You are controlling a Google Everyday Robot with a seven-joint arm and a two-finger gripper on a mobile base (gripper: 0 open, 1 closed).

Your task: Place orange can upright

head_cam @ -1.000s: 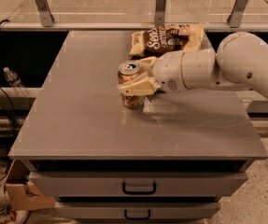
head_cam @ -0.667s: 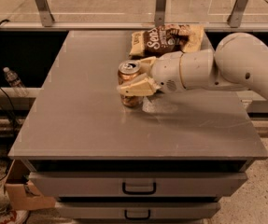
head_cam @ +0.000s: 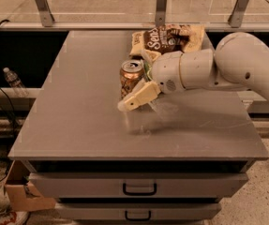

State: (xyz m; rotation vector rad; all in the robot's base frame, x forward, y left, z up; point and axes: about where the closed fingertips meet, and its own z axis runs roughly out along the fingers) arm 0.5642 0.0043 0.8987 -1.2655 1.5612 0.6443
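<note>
The orange can [head_cam: 131,77] stands upright near the middle of the grey table [head_cam: 78,107], silver top with pull tab facing up. My gripper [head_cam: 130,99] reaches in from the right on the white arm [head_cam: 227,64] and is open beside the can's lower body. One beige finger [head_cam: 141,96] lies across the front of the can; the other is visible beyond its top right. The can's base is hidden by the finger, so I cannot tell whether it touches the table.
A brown chip bag [head_cam: 164,39] lies at the back of the table, just behind the can and the arm. Drawers [head_cam: 138,189] sit under the table's front edge. A plastic bottle [head_cam: 13,81] and a cardboard box [head_cam: 19,191] are on the left.
The gripper's front finger has shifted slightly lower on the can, showing more of its body. The can stays upright in about the same spot.
</note>
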